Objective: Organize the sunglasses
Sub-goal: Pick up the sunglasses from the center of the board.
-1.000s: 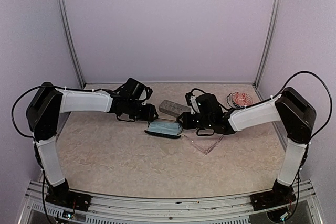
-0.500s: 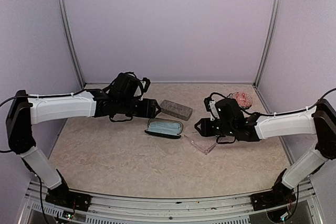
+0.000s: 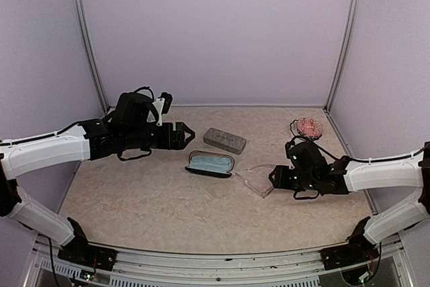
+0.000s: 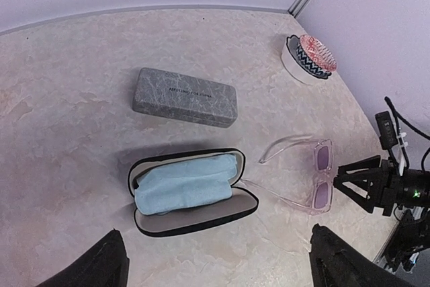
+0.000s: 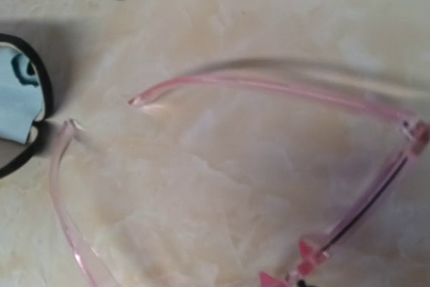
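Note:
The clear pale-pink sunglasses (image 3: pixel 259 183) lie unfolded on the table, right of the open black case (image 3: pixel 210 164). They also show in the left wrist view (image 4: pixel 316 178) and the right wrist view (image 5: pixel 269 83). The dark wire-framed pair is out of view. My left gripper (image 3: pixel 187 132) is open and empty, raised to the left of both cases (image 4: pixel 215 250). My right gripper (image 3: pixel 272 178) sits low just right of the pink sunglasses and looks open and empty (image 4: pixel 339 176). Its fingers do not show in the right wrist view.
The open black case (image 4: pixel 191 189) holds a light blue cloth. A closed grey rectangular case (image 3: pixel 224 140) lies behind it (image 4: pixel 185 97). A small bowl with a red pattern (image 3: pixel 310 127) stands at the back right (image 4: pixel 312 55). Walls enclose the table.
Both arms have drawn back to their own sides. The left gripper moved left, away from the cases. The right gripper moved right and nearer, off the black case to beside the pink sunglasses.

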Controlling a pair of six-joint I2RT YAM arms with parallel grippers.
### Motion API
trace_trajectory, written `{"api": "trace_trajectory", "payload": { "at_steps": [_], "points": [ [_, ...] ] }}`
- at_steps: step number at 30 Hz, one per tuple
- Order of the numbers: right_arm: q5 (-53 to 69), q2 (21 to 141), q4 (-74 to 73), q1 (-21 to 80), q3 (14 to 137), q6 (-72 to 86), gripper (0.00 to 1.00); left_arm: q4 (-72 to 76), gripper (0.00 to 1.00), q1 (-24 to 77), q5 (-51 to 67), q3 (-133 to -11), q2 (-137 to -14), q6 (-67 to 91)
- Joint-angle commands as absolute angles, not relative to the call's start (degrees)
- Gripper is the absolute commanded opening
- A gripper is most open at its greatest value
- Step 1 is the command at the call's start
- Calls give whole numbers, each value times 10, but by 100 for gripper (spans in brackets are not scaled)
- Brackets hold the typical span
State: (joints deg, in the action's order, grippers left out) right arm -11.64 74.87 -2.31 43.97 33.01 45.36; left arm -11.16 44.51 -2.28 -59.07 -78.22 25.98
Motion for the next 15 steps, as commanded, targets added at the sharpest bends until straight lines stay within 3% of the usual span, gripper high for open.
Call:
{"api": "trace_trajectory", "payload": {
  "at_steps": [1, 11, 15],
  "points": [
    [-108, 766, 5, 443, 325, 508, 51, -105, 92, 450, -22, -573, -744, 272],
    [-123, 821, 20, 453, 338, 554, 54, -123, 94, 452, -16, -550, -698, 272],
    [-126, 833, 17, 455, 344, 557, 50, -117, 95, 453, -8, -544, -694, 275]
  ]
}}
